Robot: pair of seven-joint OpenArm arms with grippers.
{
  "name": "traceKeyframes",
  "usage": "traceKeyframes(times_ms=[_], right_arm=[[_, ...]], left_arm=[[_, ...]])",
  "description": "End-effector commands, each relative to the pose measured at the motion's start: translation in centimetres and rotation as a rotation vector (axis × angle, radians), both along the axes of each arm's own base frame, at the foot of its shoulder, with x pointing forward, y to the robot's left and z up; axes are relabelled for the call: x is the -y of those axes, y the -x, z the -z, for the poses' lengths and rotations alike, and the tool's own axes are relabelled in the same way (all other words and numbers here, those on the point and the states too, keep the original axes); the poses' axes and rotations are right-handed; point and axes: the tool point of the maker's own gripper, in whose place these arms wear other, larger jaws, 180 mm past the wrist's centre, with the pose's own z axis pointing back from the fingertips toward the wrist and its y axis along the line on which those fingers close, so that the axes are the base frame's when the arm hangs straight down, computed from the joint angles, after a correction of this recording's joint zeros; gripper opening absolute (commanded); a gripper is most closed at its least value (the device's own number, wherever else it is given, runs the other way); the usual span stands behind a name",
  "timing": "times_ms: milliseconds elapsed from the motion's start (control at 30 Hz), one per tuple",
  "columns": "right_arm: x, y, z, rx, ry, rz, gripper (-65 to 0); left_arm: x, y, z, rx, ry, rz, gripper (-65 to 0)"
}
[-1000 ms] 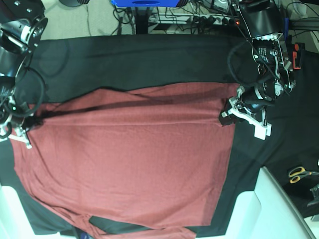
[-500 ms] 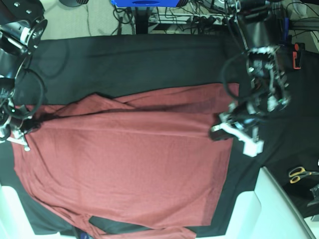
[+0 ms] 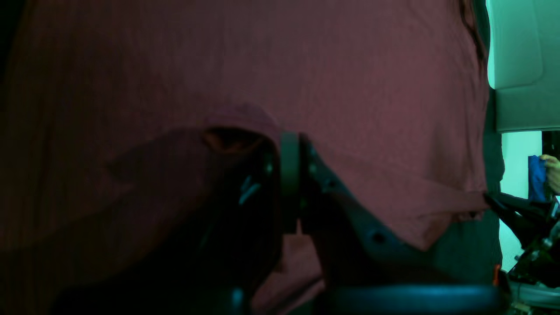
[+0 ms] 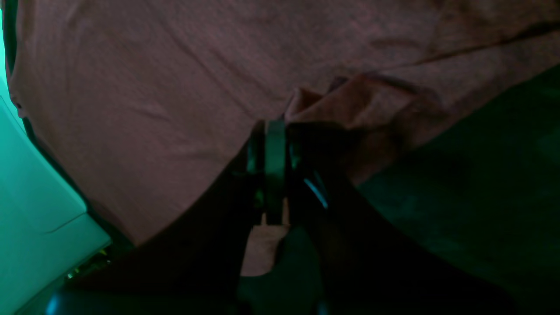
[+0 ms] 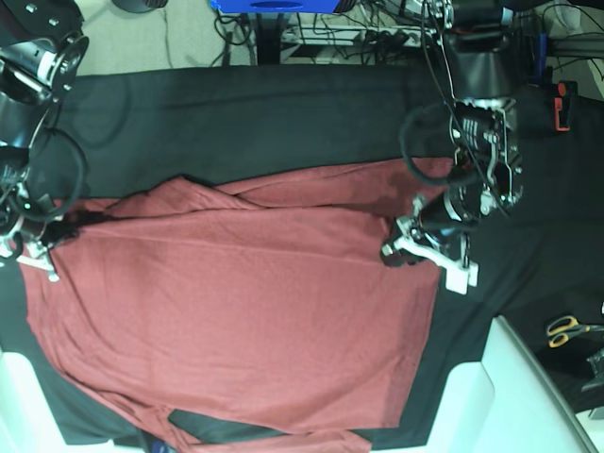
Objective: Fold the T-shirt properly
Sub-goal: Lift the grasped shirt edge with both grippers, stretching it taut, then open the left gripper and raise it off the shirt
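The T-shirt point(image 5: 245, 311) lies spread over a black cloth point(image 5: 236, 113) that covers the bench, and each arm has one of its far corners pinched. The left gripper point(image 5: 392, 253) is clamped on the shirt's edge on the right of the base view; the fabric there is lifted off the cloth and drawn inward, so the shirt's upper edge runs in a loose ridge away from the gripper toward the other arm. In the left wrist view the jaws of this gripper point(image 3: 289, 144) are pressed together with a fold of red cloth point(image 3: 245, 122) humped over their tips, and more shirt hangs below and beyond them. The right gripper point(image 5: 58, 234) is closed on the opposite corner at the left of the base view, where the fabric bunches into a dark crease just beside its tips. The right wrist view shows those jaws point(image 4: 274, 131) shut tight with a small crumple of shirt point(image 4: 332, 100) gathered at their ends, the red body stretching ahead of the gripper and black cloth to its side. Scissors point(image 5: 569, 329) lie well apart from the left gripper, near the bench's edge.
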Motion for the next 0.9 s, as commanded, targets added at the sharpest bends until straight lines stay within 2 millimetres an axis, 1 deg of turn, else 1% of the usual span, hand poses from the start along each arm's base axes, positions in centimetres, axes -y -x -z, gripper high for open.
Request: traceKeyframes(times_ms=[0, 100, 133, 167, 233, 300, 333, 367, 400, 433, 467, 500, 533, 567, 667, 700, 767, 800, 833, 867], right_arm=[[1.1, -1.5, -1.7, 0.051, 0.022, 0.008, -64.8], [1.1, -1.5, -1.7, 0.053, 0.022, 0.008, -63.9], [1.1, -1.6, -1.8, 0.054, 0.022, 0.008, -61.8], [1.1, -1.6, -1.8, 0.054, 0.022, 0.008, -58.7], [1.2, -1.6, -1.9, 0.057, 0.023, 0.011, -48.3], [1.3, -1.7, -2.0, 0.062, 0.026, 0.012, -37.7], [1.4, -1.8, -2.1, 0.067, 0.032, 0.016, -33.6], [1.6, -2.0, -2.2, 0.075, 0.041, 0.025, -29.9], [1.9, -2.1, -2.2, 0.084, 0.053, 0.034, -27.5], [2.1, -2.1, -2.2, 0.087, 0.061, 0.04, -27.2], [2.0, -2.2, -2.2, 0.095, 0.061, 0.042, -27.2], [2.0, -2.2, -2.2, 0.098, 0.065, 0.044, -27.2], [2.1, -2.3, -2.2, 0.103, 0.069, 0.048, -27.2], [2.2, -2.4, -2.4, 0.112, 0.073, 0.052, -27.0], [2.6, -3.0, -3.8, 0.177, 0.118, 0.022, -27.2], [2.7, -3.2, -4.6, 0.208, 0.141, 0.002, -27.3], [2.6, -3.4, -6.0, 0.257, 0.173, -0.016, -27.3], [2.7, -3.2, -6.5, 0.275, 0.193, -0.017, -27.3], [3.3, -2.5, -7.1, 0.293, 0.215, 0.006, -27.3], [4.4, -1.7, -7.7, 0.31, 0.233, 0.043, -27.3]], left_arm=[[-0.2, -1.6, -1.8, 0.062, 0.009, -0.007, -65.0], [-0.1, -1.8, -1.6, 0.054, 0.015, -0.01, -65.0], [-0.1, -2.2, -1.8, 0.059, 0.017, -0.01, -65.0], [-0.1, -2.3, -1.8, 0.06, 0.016, -0.01, -65.0], [-0.1, -2.4, -1.7, 0.054, 0.019, -0.011, -65.0], [-0.1, -2.6, -1.8, 0.059, 0.02, -0.011, -53.3], [-0.1, -2.6, -1.9, 0.06, 0.02, -0.012, -46.2], [-0.2, -2.7, -2.0, 0.063, 0.018, -0.012, -38.5], [-0.2, -3.0, -2.3, 0.071, 0.017, -0.012, -29.0], [-0.2, -3.2, -2.4, 0.075, 0.017, -0.012, -21.4], [-0.3, -3.2, -2.5, 0.077, 0.016, -0.015, -16.1], [-0.4, -3.3, -2.6, 0.08, 0.018, -0.017, -11.0], [-0.5, -3.6, -2.9, 0.091, 0.019, -0.024, -8.2], [-1.1, -4.0, -3.3, 0.111, 0.022, -0.048, -6.9], [-2.9, -4.5, -4.1, 0.137, 0.03, -0.11, -7.1], [-3.6, -4.6, -4.5, 0.15, 0.027, -0.126, -7.1], [-4.2, -4.8, -6.2, 0.198, 0.007, -0.13, -7.1], [-4.6, -4.3, -6.8, 0.216, -0.024, -0.12, -7.1], [-5.0, -3.3, -7.1, 0.226, -0.063, -0.101, -7.2], [-4.8, -2.4, -7.6, 0.241, -0.098, -0.071, -7.2]])
